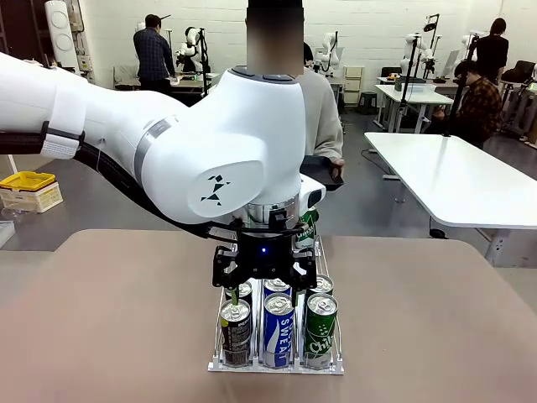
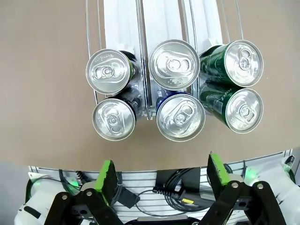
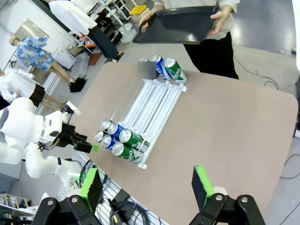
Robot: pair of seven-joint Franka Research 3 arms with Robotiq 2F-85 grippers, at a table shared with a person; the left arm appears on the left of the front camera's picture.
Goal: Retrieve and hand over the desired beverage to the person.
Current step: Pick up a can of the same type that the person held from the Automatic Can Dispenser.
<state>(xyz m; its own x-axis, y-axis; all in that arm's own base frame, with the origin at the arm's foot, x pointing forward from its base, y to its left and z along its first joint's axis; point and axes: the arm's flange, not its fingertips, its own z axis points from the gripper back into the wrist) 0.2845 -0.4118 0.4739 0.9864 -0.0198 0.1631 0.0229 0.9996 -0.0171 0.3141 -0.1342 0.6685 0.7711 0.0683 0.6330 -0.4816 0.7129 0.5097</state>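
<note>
Your left gripper (image 2: 161, 168) hangs with its fingers spread wide and nothing between them, over the six drink cans (image 1: 278, 323) packed close at the near end of the white three-lane rack (image 1: 277, 368). The risk, as I judge it, is that a finger coming down in so little room clips a neighbouring rim, tips a can or shoves the rack along the brown table (image 1: 109, 311). Nothing here shows which drink is wanted, so you may pick the wrong one.

Below and just ahead of the fingertips, the blue-and-white cans (image 2: 180, 117) line up with the gap. The dark cans (image 2: 114, 119) and green cans (image 2: 243, 110) flank them.

Your right gripper (image 3: 146, 183), also spread and empty, hovers high and well apart. Farther off lie the far-end cans (image 3: 168, 69), and beyond them the person in a grey top (image 1: 323, 117) holds a black tray (image 3: 178, 23).
</note>
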